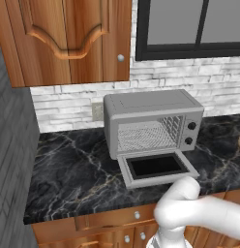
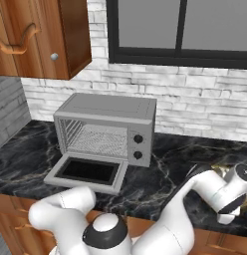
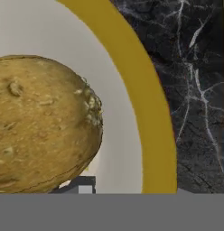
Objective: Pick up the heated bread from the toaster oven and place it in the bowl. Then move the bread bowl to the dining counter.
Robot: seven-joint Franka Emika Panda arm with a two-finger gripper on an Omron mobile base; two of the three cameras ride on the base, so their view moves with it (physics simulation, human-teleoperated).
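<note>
Resting inside the bowl (image 3: 152, 113), bread (image 3: 41, 122) lies on the cream floor near the gold rim. Toaster oven (image 1: 151, 126) door down, rack bare; no legible writing. Gripper (image 2: 230, 211): jaw spacing can't be told.

Flat, even illumination is seen across both base views; no single light source can be placed. Only a soft shadow is cast beneath the toaster oven (image 1: 153, 127) and its dropped door onto the black marble counter (image 1: 68, 174). No glare is noted on the grey metal or on the window panes (image 2: 195, 25), which are rendered a dull uniform grey. The white arm (image 2: 160, 224) is lit brightly, almost washed out at its curves. Edges are slightly soft and pixelated throughout; brick wall texture is coarse. In the hand view the bread (image 3: 41, 122) is shown in fair focus, its crust texture visible; the bowl rim (image 3: 150, 117) is rendered flat, without highlight.
</note>
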